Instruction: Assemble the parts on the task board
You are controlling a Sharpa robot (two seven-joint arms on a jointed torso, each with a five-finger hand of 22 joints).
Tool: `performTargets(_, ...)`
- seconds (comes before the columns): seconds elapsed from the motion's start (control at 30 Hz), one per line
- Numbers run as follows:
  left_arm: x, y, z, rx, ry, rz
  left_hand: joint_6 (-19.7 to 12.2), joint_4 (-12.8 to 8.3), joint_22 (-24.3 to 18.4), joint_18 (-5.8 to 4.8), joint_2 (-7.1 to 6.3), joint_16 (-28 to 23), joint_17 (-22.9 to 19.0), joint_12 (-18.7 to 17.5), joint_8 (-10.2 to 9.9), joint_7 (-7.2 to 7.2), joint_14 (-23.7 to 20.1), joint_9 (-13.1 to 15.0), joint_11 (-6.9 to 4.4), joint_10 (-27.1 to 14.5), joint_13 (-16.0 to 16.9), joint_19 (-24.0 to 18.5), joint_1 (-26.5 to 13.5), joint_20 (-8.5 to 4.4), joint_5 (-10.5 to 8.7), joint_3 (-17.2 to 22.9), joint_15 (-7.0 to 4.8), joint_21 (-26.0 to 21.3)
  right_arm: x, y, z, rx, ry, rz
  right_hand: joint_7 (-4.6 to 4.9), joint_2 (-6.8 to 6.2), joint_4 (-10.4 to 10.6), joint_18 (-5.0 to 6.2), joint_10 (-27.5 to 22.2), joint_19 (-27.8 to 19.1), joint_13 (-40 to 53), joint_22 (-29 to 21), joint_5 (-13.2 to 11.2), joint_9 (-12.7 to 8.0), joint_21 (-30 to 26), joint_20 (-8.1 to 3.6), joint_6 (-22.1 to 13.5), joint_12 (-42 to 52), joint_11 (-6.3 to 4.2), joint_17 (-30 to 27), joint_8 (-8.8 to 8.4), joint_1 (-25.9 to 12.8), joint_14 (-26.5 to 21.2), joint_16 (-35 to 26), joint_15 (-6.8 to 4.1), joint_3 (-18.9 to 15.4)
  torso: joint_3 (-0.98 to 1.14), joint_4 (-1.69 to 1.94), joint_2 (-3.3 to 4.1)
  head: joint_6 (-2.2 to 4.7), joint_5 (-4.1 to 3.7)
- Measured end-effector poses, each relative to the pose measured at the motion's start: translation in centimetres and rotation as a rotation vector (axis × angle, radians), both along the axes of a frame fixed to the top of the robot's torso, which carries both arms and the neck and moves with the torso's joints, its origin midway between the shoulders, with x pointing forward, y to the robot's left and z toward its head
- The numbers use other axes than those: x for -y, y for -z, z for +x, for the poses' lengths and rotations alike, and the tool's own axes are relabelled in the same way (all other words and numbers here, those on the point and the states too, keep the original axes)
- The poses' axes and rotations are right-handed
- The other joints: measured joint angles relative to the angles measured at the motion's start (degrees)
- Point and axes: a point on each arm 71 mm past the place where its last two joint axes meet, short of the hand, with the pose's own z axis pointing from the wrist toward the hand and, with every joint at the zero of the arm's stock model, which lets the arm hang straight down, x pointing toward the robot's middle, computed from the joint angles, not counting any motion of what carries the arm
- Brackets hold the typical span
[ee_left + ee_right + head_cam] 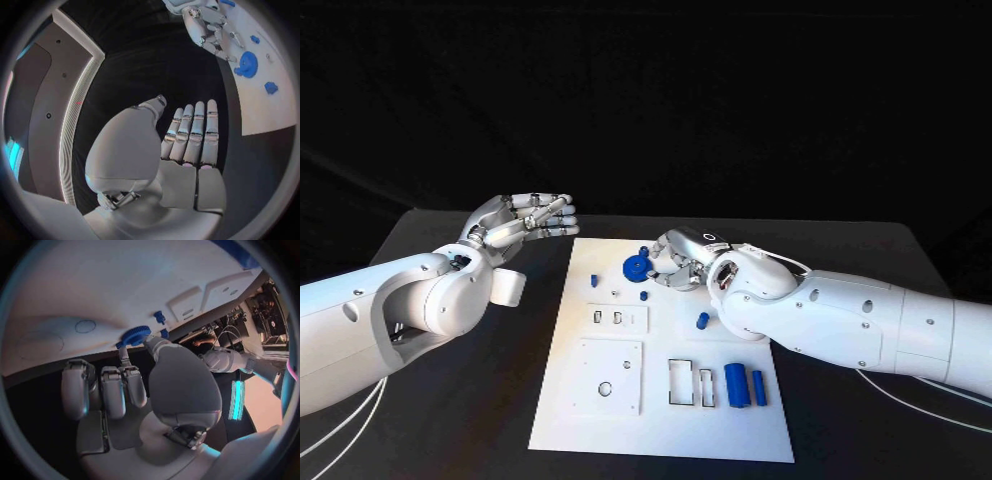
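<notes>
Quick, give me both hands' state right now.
Left hand: open, holding nothing, off the board's left side.
Right hand: pinching the blue gear over the white board.

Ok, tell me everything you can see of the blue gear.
The blue gear is a small round toothed wheel, matte like plastic, with a hub at its centre. It sits at the far part of the white task board, tilted rather than flat. The right hand holds it at its rim with thumb and finger. Smaller blue parts lie near it, apart from it.
</notes>
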Motion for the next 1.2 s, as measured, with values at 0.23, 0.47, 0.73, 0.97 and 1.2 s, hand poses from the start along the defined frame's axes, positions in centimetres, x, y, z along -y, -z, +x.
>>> performTargets(0.23,-0.2,0.0,0.0,0.000,-0.005,0.002,0.0,0.0,0.0,0.00,0.00,-0.1,0.0,0.0,0.0,0.00,0.0,0.0,0.00,0.0,0.0,0.0,0.0,0.00,0.00,0.0,0.00,0.0,4.2,-2.9,-0.4,0.031,0.017,0.075,0.13,-0.88,-1.9,0.00,0.0,-0.7,0.0,0.0,-1.3,0.0,-1.4,0.38,0.4,0.0,0.00,0.0,-0.67,2.4,0.0,0.0,0.00,2.0,0.04,-0.24,-0.14,0.16,0.01)
performTargets(0.47,-0.3,0.0,0.0,-0.001,-0.006,0.002,0.0,-0.4,0.0,0.00,0.00,-0.2,0.0,0.0,0.0,0.00,0.0,-0.1,0.00,0.0,0.0,0.0,0.0,0.00,0.00,0.1,0.00,0.0,10.1,-4.9,-0.2,-0.019,0.038,0.165,0.01,-3.42,-5.2,0.00,0.0,-1.3,0.0,0.0,-2.7,0.0,-2.3,0.29,0.6,-1.1,0.00,0.0,-1.22,4.9,0.0,-0.2,0.00,1.9,0.27,-0.96,-0.49,0.31,-0.40)
performTargets(0.73,0.0,0.0,0.1,0.000,0.000,0.000,0.0,-0.8,0.0,0.00,-0.13,-0.2,0.0,0.0,0.0,0.00,0.0,-0.1,0.00,0.0,0.0,0.0,0.1,0.00,0.00,0.0,0.00,0.0,14.8,-4.3,0.1,-0.079,0.053,0.202,0.01,-3.99,-7.1,0.01,0.0,-1.8,0.0,0.0,-2.8,0.1,-2.9,0.29,0.6,-1.5,0.00,0.0,-1.55,6.8,0.0,-0.2,0.00,1.0,0.73,-1.58,-0.77,0.28,-0.77)
performTargets(0.97,0.0,0.1,0.1,0.001,0.001,0.000,0.0,-1.0,0.0,0.00,-0.23,-0.2,0.0,0.0,0.0,0.00,0.0,-0.1,-0.01,0.0,0.0,0.0,0.2,0.00,0.00,0.1,0.00,0.0,17.1,-2.1,0.3,-0.125,0.078,0.190,0.01,-3.91,-7.5,0.00,0.0,-1.8,0.0,0.0,-2.8,0.2,-2.9,0.29,0.6,-1.5,0.00,0.0,-1.55,7.4,0.0,-0.2,0.00,1.1,0.99,-1.82,-0.81,0.07,-1.08)
performTargets(1.2,0.0,0.1,0.1,0.000,0.001,0.001,0.0,-1.0,0.0,0.00,-0.23,-0.2,0.0,0.0,0.0,0.00,0.0,-0.1,-0.01,0.0,0.0,0.0,0.2,0.00,0.00,0.1,0.00,0.0,18.0,-0.8,0.6,-0.148,0.090,0.178,0.01,-3.69,-7.7,0.00,0.0,-1.8,0.0,0.0,-2.5,0.2,-2.9,0.29,0.6,-1.5,0.00,0.0,-1.55,7.6,0.0,-0.2,0.00,0.9,0.95,-1.79,-0.80,-0.09,-1.19)
